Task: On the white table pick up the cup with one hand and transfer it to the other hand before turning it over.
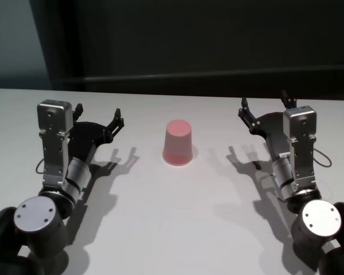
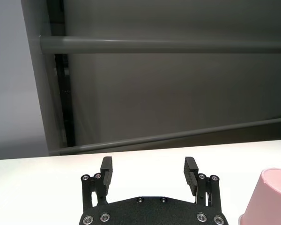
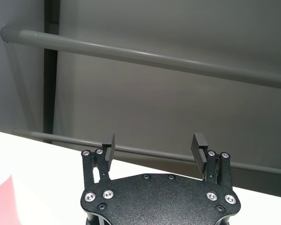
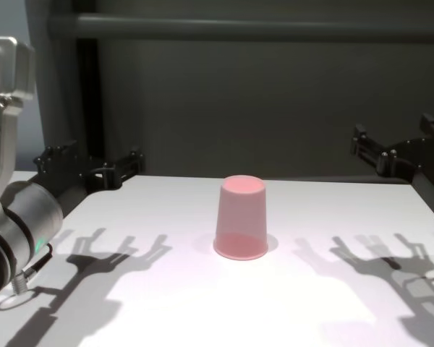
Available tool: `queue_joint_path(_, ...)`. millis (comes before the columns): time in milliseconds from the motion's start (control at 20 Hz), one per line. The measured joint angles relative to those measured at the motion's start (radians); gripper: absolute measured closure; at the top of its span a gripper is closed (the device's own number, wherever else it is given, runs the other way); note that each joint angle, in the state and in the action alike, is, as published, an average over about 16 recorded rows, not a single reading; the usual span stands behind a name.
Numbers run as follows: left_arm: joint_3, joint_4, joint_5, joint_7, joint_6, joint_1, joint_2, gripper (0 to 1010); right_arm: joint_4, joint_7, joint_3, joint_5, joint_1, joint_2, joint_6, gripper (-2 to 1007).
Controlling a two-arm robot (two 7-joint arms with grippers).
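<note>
You see the smooth pink plastic cup (image 1: 178, 143) standing rim-down mid white matte table (image 1: 178, 229) | left gripper (image 1: 97, 120) left of cup, apart, jaws wide | right gripper (image 1: 265, 107) right of cup, apart, jaws wide, empty

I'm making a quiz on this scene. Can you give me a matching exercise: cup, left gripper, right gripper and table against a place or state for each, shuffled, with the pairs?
Things:
1. cup
2. left gripper
3. right gripper
4. table

Places or states:
A. white, with shadows of both arms on it
B. open, empty, on the cup's right
C. pink, upside down, wide rim on the table, between the grippers
D. open, empty, on the cup's left

Pairs: 1-C, 2-D, 3-B, 4-A
</note>
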Motion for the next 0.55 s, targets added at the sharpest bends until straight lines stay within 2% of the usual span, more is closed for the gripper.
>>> queue_joint_path(550,0.000,0.000,0.000,0.000,0.000,0.000,0.000,9,0.001,0.000,-0.001,0.001,0.001,0.000,0.000,3)
